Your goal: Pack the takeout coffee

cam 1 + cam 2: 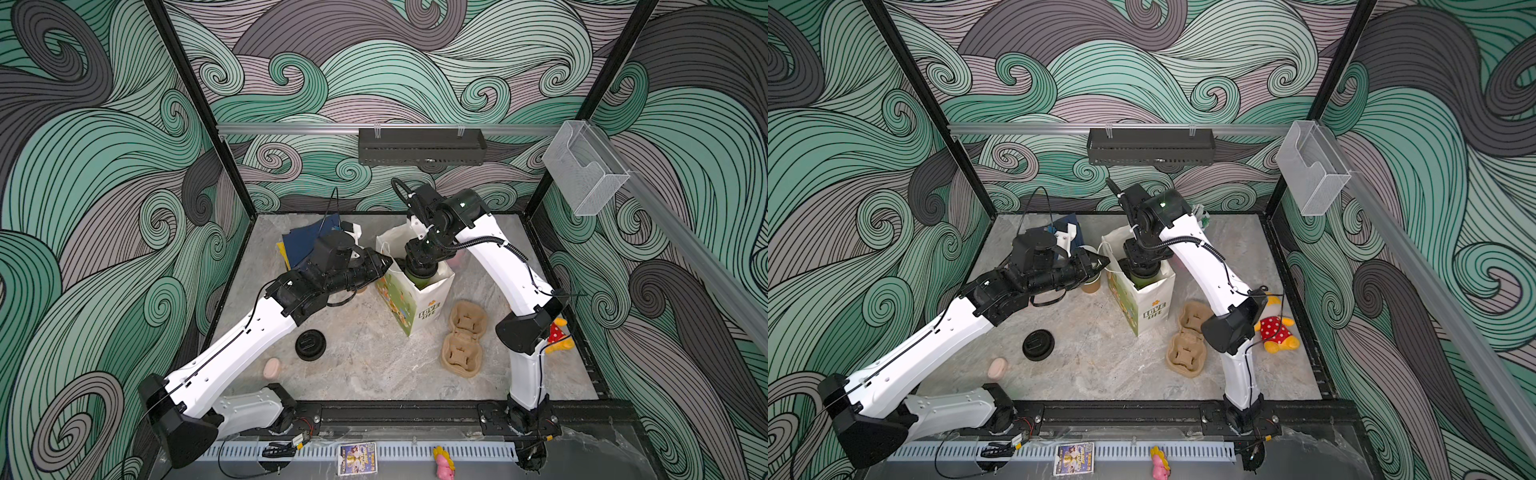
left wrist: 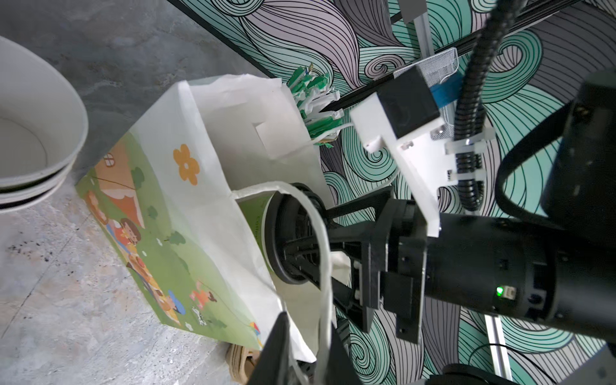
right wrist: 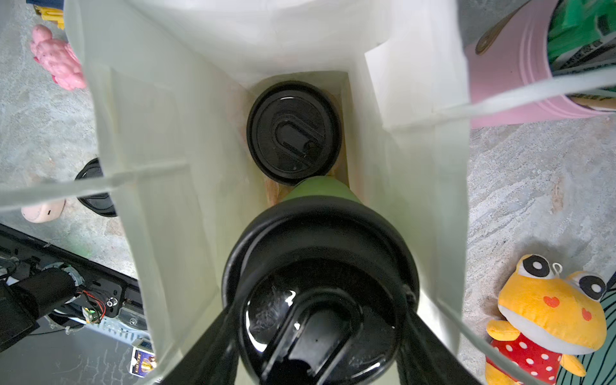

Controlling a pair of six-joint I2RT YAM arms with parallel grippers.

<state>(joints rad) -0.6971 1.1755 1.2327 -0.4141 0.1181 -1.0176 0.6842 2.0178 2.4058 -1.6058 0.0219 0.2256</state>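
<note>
Right wrist: bag walls hem cup

- The left arm rises from the near left corner of the table and stretches toward the table's middle, its forearm lying almost level.
- The left end effector points sideways toward the right arm. In the left wrist view its fingers stand close together with a thin gap, and whether they pinch anything cannot be told.
- The right arm climbs from the near right corner and arches toward the far edge, with the wrist turned straight down.
- The right end effector hangs vertical, jaws spread wide and clamped on the lid rim of a green cup.
</note>
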